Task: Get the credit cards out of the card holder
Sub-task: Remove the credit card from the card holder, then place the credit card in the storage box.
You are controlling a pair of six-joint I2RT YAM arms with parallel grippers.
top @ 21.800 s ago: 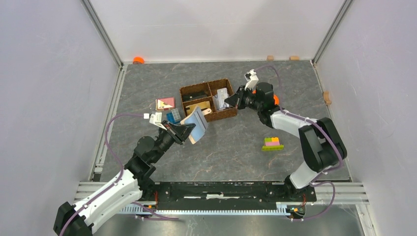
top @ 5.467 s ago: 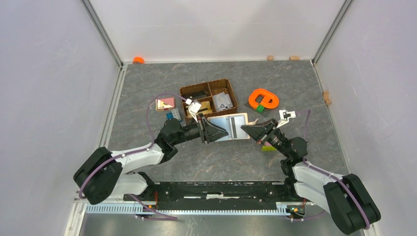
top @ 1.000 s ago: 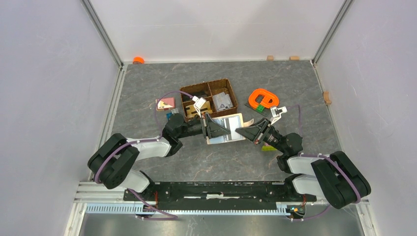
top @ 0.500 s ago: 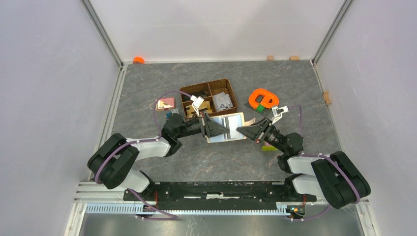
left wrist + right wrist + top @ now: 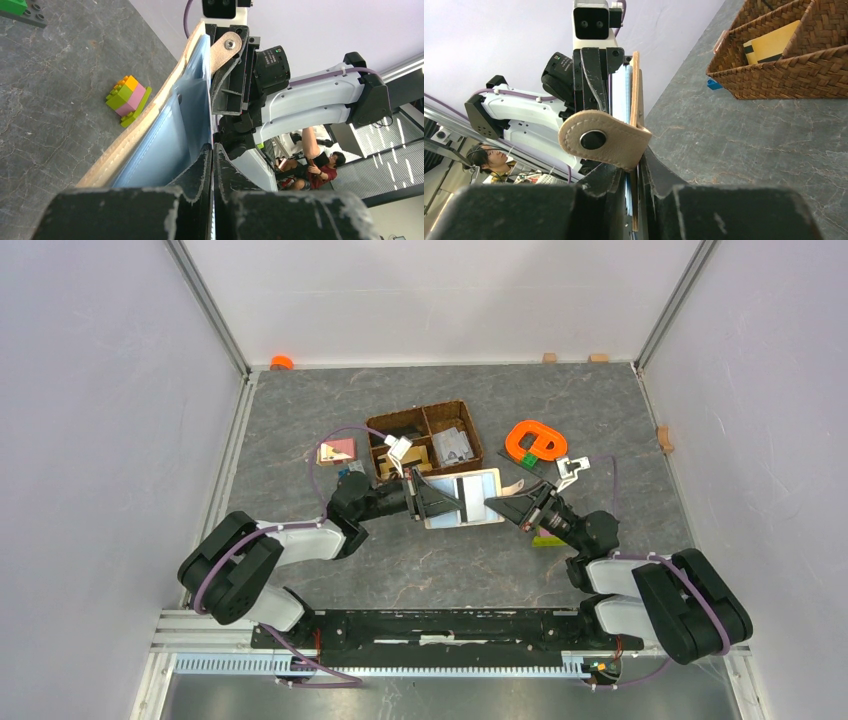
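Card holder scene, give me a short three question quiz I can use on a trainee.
1. True or false: the left gripper and right gripper both pinch the card holder.
2. The snap tab is at the end held by: A, left gripper; B, right gripper.
3. Fill in: the holder's inside is pale ____.
Key: 1 true; 2 B; 3 blue.

Robotics lab test cell, white panel walls (image 5: 100,440) on aluminium frame posts (image 5: 205,305), grey stone-look tabletop (image 5: 600,420), two robot arms (image 5: 290,540), seated person (image 5: 327,170) and slatted blinds (image 5: 400,160) in the room beyond
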